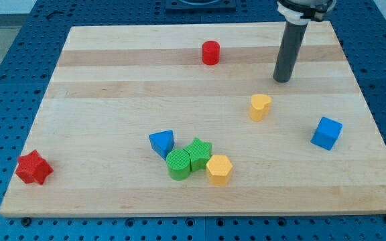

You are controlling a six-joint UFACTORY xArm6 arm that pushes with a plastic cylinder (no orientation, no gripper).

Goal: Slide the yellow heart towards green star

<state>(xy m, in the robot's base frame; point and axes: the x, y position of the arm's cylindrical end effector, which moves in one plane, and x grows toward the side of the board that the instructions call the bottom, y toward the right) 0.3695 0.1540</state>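
Since my tip (283, 79), holding nothing, stands far-right of the yellow plastic heart (261, 106), which lies far-right of the green plastic star (198, 153), a straight near-left push through the heart's centre is advised.

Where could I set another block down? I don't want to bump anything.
Bare wood runs between the red star and the blue triangle, and left of the red cylinder. It is crowded where green star, green cylinder and yellow hexagon bunch. My tip stands behind and to the right of the yellow heart.
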